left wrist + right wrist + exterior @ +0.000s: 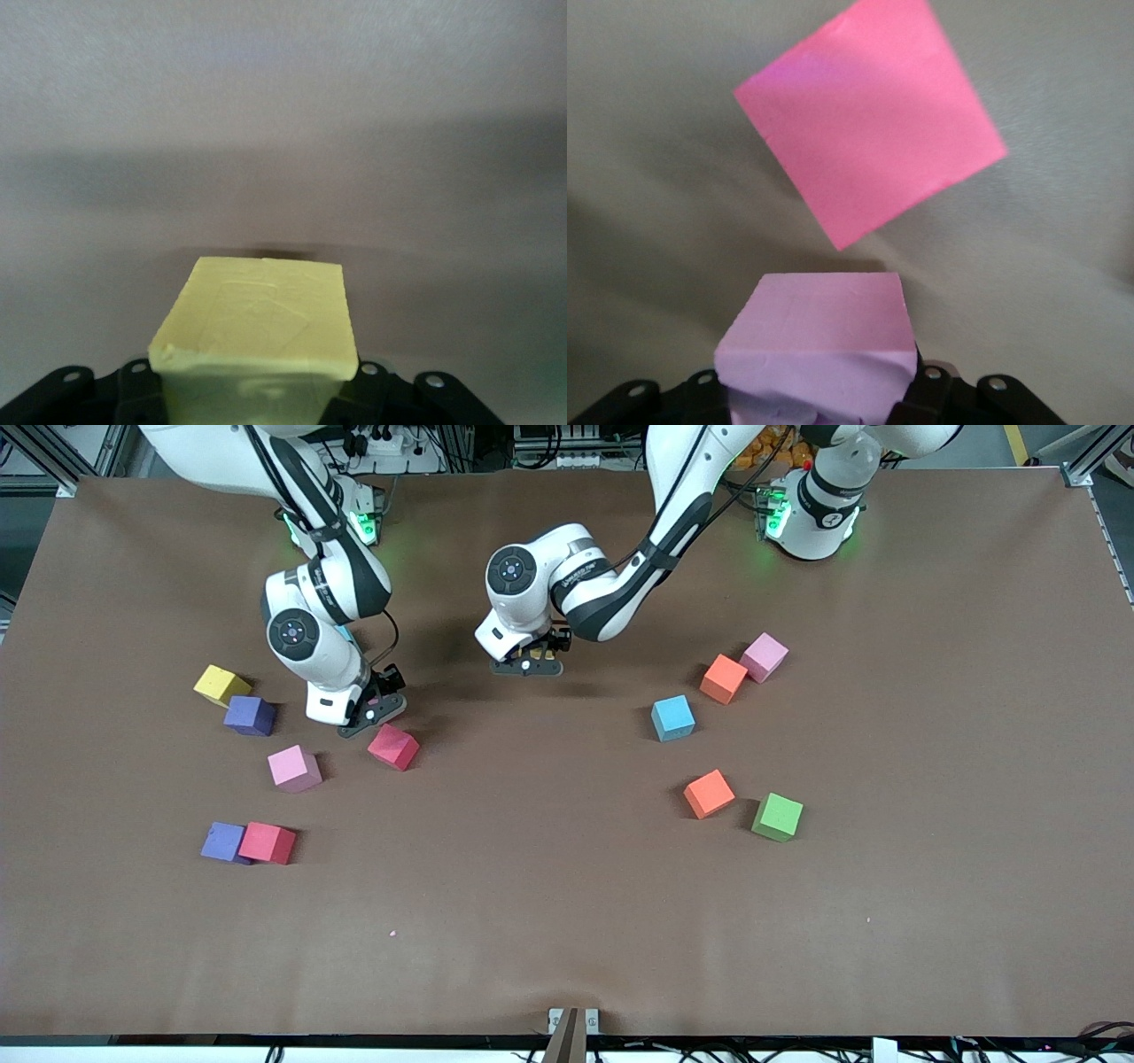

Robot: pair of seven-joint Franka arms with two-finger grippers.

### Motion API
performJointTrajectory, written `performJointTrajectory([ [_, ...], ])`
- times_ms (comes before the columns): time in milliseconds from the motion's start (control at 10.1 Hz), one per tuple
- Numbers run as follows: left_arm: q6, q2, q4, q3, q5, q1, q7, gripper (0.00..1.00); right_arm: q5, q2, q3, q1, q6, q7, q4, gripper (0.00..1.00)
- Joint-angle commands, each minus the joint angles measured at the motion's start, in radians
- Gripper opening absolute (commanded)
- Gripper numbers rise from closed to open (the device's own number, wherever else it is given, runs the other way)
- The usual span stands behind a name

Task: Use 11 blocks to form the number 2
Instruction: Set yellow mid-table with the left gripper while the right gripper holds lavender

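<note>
the blocks lie scattered on the brown table (567, 921) in two loose groups, with no digit laid out.

toward the right arm's end: a yellow block (221, 685) touching a purple block (249, 716), which lies nearer the front camera; a pink block (294, 769); a red block (393, 747); and, nearest the camera, a second purple block (223, 841) pressed against a second red block (267, 843).

toward the left arm's end: an orange block (724, 678) touching a second pink block (764, 657), a blue block (673, 718) near them, then a second orange block (709, 794) and a green block (778, 817) just beside each other, nearer the camera.

the left pincer (530, 662) hangs over bare table near the middle, between the two groups. its wrist view shows it clamped on a pale yellow block (261, 328) – the cube sits between the black fingers (133, 390), with only brown table past it.

the right pincer (372, 710) is low over the table just beside the first red block. in its wrist view a lilac block (819, 350) sits between its fingers (935, 385), its lower edge creased, and the pincer is closed on it – the red block (873, 119) lies on the table just past it, turned corner-on.
</note>
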Motion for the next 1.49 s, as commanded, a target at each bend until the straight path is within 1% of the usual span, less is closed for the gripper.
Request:
performJointTrajectory([
  [0,-0.008,0.029,0.034,0.007,0.018,-0.011,-0.023,0.34,0.001,-0.075,0.012,-0.042,-0.070,-0.013,0.004,0.42],
  [99,-0.009,0.029,0.034,0.007,0.018,-0.017,-0.023,0.61,0.003,-0.086,0.012,-0.046,-0.079,-0.013,0.002,0.42],
  [199,-0.005,0.029,0.032,0.010,0.021,-0.026,-0.021,1.00,0.001,-0.104,0.012,-0.048,-0.099,-0.013,0.014,0.42],
  [496,-0.005,0.006,0.034,0.017,0.016,-0.018,-0.026,1.00,0.001,-0.143,0.013,-0.063,-0.249,-0.015,0.108,0.42],
  [596,-0.008,-0.012,0.034,0.023,0.016,-0.003,-0.036,1.00,0.003,-0.143,0.013,-0.062,-0.256,-0.013,0.117,0.42],
  [695,-0.015,-0.043,0.032,0.024,0.018,0.032,-0.047,1.00,0.005,-0.143,0.036,-0.063,-0.256,-0.007,0.120,0.42],
  [794,-0.037,-0.073,0.031,0.024,0.018,0.090,-0.047,1.00,0.008,-0.145,0.054,-0.065,-0.256,0.002,0.125,0.42],
  [893,-0.057,-0.101,0.029,0.024,0.013,0.145,-0.049,1.00,0.011,-0.145,0.058,-0.065,-0.257,0.005,0.139,0.42],
  [993,-0.071,-0.115,0.025,0.024,0.013,0.204,-0.050,1.00,0.012,-0.145,0.074,-0.065,-0.257,0.005,0.151,0.42],
  [1191,-0.089,-0.114,0.022,0.026,0.025,0.325,-0.052,1.00,0.017,-0.141,0.097,-0.063,-0.256,0.034,0.165,0.42],
  [1390,-0.089,-0.106,0.019,0.026,0.068,0.434,-0.055,1.00,0.017,-0.145,0.157,-0.063,-0.257,0.138,0.165,0.42],
])
